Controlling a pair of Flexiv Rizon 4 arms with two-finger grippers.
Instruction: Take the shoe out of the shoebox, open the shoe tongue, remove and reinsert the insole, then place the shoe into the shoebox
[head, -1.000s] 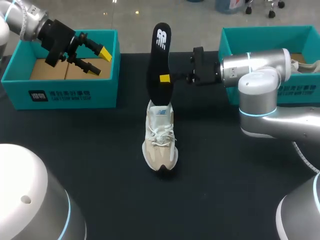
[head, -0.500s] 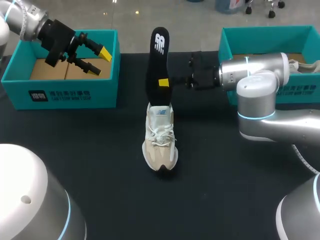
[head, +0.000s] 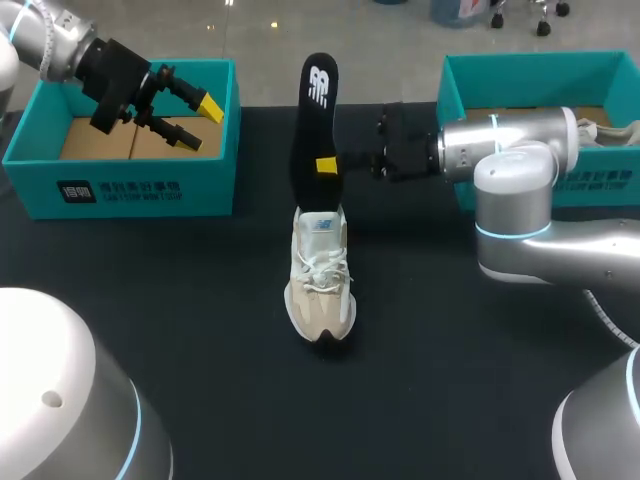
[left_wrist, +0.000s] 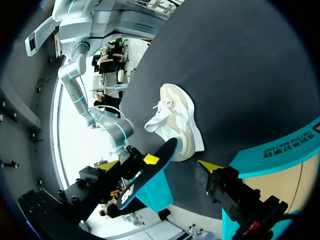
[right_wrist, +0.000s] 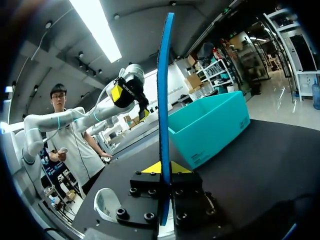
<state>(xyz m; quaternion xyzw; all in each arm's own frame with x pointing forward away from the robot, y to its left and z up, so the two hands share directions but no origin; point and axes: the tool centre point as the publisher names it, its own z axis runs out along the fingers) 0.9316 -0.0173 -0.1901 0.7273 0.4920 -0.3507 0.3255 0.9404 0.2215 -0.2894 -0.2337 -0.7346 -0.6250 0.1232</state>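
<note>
Black insole (head: 318, 110) stands upright, clamped by R gripper (head: 326, 165), yellow tips pressed on both faces. Its lower end is at the opening of the beige shoe (head: 320, 275). Shoe sits on dark table (head: 200, 330) btwn left shoebox (head: 130, 190) & right shoebox (head: 470, 90), toe toward robot. L gripper (head: 208, 124) hangs over left shoebox, fingers apart, holding nothing.
</note>
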